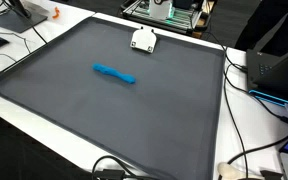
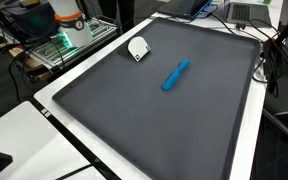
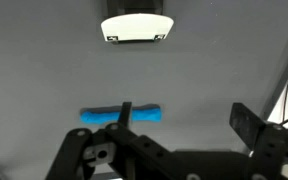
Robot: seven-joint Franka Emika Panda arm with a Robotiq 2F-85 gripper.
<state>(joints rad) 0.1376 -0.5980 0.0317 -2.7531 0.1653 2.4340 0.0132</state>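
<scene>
In the wrist view the jaws stand wide apart and hold nothing. One dark finger crosses in front of the blue, stick-shaped object; the other finger is well off to the side, over bare mat. The near finger does not touch the object.

The object lies flat on a dark grey rubber mat with a raised rim, near the mat's middle in both exterior views. It is set roughly parallel to two of the mat's edges.

Beyond it, well apart, sits a small white rounded plastic device, close to the far rim of the mat.

The mat covers most of a white counter. Black cables trail over the counter's bare strip beside the mat in an exterior view.
</scene>
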